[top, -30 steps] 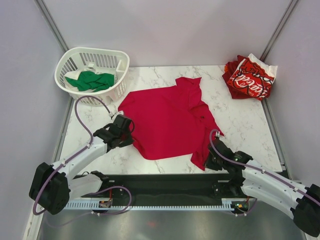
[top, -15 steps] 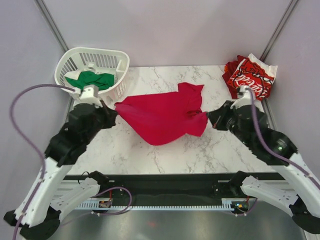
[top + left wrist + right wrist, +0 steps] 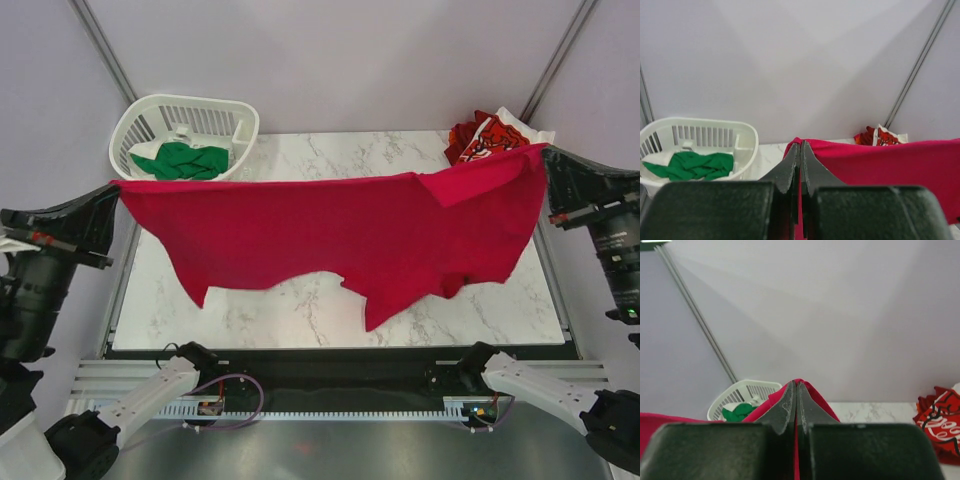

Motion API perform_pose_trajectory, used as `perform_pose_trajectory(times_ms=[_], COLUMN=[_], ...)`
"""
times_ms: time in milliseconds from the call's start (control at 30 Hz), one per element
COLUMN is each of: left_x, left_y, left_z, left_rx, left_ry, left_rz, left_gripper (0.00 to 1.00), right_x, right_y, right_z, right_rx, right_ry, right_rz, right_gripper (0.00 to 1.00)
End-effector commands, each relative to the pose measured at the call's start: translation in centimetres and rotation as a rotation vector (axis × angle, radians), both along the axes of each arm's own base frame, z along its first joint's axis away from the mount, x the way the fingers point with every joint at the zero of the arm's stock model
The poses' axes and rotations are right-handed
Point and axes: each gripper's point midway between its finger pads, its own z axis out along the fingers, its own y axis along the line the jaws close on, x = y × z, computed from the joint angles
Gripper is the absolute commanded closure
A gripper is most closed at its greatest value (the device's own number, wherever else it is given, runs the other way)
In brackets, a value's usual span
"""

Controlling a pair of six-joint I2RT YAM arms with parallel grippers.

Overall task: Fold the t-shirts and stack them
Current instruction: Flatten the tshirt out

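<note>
The crimson-red t-shirt [image 3: 330,235] hangs stretched wide in the air above the marble table, held at both ends. My left gripper [image 3: 113,188] is shut on its left corner; in the left wrist view [image 3: 801,145] the red cloth [image 3: 890,170] shows between the shut fingers. My right gripper [image 3: 546,152] is shut on its right corner; it also shows in the right wrist view [image 3: 797,385]. The red-and-white t-shirt [image 3: 482,138] lies crumpled at the table's back right, partly hidden by the raised shirt. The green t-shirt [image 3: 180,160] lies in the basket.
A white slatted basket [image 3: 222,118] stands at the table's back left. The marble table [image 3: 300,310] shows below the hanging shirt. Grey walls enclose the table on three sides, with metal posts in the back corners.
Both arms have risen and spread far apart, lifting the crimson shirt off the table and pulling it taut from a bunched shape into a wide hanging sheet.
</note>
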Motion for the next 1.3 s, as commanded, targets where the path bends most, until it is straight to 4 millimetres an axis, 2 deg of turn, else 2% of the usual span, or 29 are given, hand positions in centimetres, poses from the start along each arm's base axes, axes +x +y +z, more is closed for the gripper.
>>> perform_pose_trajectory(times_ms=[0,67,167,267,300,367,400,467,500,567,600,633,667,700,733,767,800,833,867,900,933,967,1000,1033,1067,1100,1167,1200,1267], left_x=[-2.7,-3.5,-3.6,-1.6,0.0,2.1,4.3,6.9,8.9,13.1,14.8,17.9,19.6,21.4,25.1,27.1,29.1,31.6,33.4,34.4,35.1,35.9,35.9,35.7,35.3,34.9,34.1,32.9,31.2], left_y=[1.1,1.4,1.6,0.9,0.3,0.2,-0.9,-1.7,-2.7,-4.2,-4.2,-4.6,-4.2,-4.2,-1.6,-0.3,0.5,2.6,3.0,2.5,2.5,2.1,2.0,1.8,1.5,1.4,0.7,0.4,-0.8], left_z=[3.0,3.8,4.1,2.7,1.4,-0.2,-2.3,-4.8,-7.5,-11.6,-14.1,-16.5,-18.6,-19.9,-22.9,-24.2,-25.9,-29.8,-29.4,-30.1,-30.3,-30.3,-29.8,-28.9,-27.5,-26.6,-25.0,-23.2,-22.4], left_rx=[0.063,0.055,0.045,0.064,0.068,0.065,0.089,0.117,0.157,0.237,0.292,0.337,0.380,0.374,0.354,0.323,0.304,0.301,0.271,0.254,0.240,0.217,0.199,0.178,0.155,0.152,0.169,0.168,0.193], left_ry=[-0.130,-0.158,-0.161,-0.102,-0.045,0.029,0.108,0.197,0.273,0.404,0.471,0.531,0.578,0.615,0.697,0.727,0.776,0.884,0.881,0.900,0.906,0.913,0.907,0.888,0.858,0.839,0.804,0.762,0.741], left_rz=[-0.007,-0.010,-0.002,0.015,0.023,0.075,0.081,0.111,0.118,0.164,0.214,0.260,0.288,0.266,0.341,0.366,0.360,0.402,0.416,0.373,0.362,0.357,0.354,0.352,0.345,0.340,0.327,0.322,0.299], left_gripper=[0.98,0.98,0.98,0.98,0.98,0.98,0.98,0.98,0.98,0.98,0.98,0.98,0.98,0.98,0.98,0.98,0.92,0.84,0.76,0.39,0.31,0.29,0.27,0.26,0.25,0.25,0.25,0.25,0.25], right_x=[-3.5,-4.5,-4.0,-1.0,1.2,3.7,6.8,9.9,13.1,17.1,21.2,23.6,25.8,30.3,32.3,34.5,38.8,40.6,44.3,44.8,45.3,44.8,45.7,45.5,44.6,44.5,43.8,43.3,42.2], right_y=[-2.5,-2.6,-2.7,-2.5,-1.9,-0.6,1.7,2.3,4.1,5.1,4.5,5.3,5.2,3.3,2.8,2.7,2.1,2.1,2.5,1.8,1.3,0.9,0.9,0.8,0.7,0.8,0.6,0.7,1.3], right_z=[4.8,5.6,5.9,4.4,3.3,1.9,-0.5,-3.0,-5.8,-9.2,-12.4,-13.4,-14.5,-18.0,-17.2,-17.9,-24.2,-20.0,-25.7,-25.1,-24.5,-23.4,-26.4,-25.8,-23.6,-23.8,-22.7,-22.9,-21.6], right_rx=[-0.004,-0.016,-0.035,-0.096,-0.123,-0.181,-0.273,-0.355,-0.449,-0.512,-0.538,-0.512,-0.414,-0.397,-0.349,-0.323,-0.361,-0.306,-0.345,-0.345,-0.327,-0.315,-0.331,-0.319,-0.296,-0.295,-0.288,-0.291,-0.264], right_ry=[-0.205,-0.247,-0.233,-0.143,-0.079,-0.002,0.090,0.190,0.265,0.353,0.437,0.448,0.483,0.559,0.541,0.554,0.679,0.578,0.654,0.634,0.606,0.587,0.612,0.586,0.539,0.540,0.536,0.553,0.540], right_rz=[0.005,0.028,0.005,-0.106,-0.162,-0.204,-0.225,-0.338,-0.382,-0.419,-0.449,-0.352,-0.323,-0.356,-0.371,-0.372,-0.390,-0.401,-0.403,-0.451,-0.487,-0.504,-0.498,-0.497,-0.495,-0.489,-0.491,-0.485,-0.435], right_gripper=[1.00,1.00,1.00,1.00,1.00,1.00,1.00,1.00,1.00,1.00,1.00,1.00,1.00,1.00,1.00,1.00,1.00,0.92,0.23,0.04,0.02,0.02,0.02,0.02,0.02,0.02,0.02,0.02,0.02])
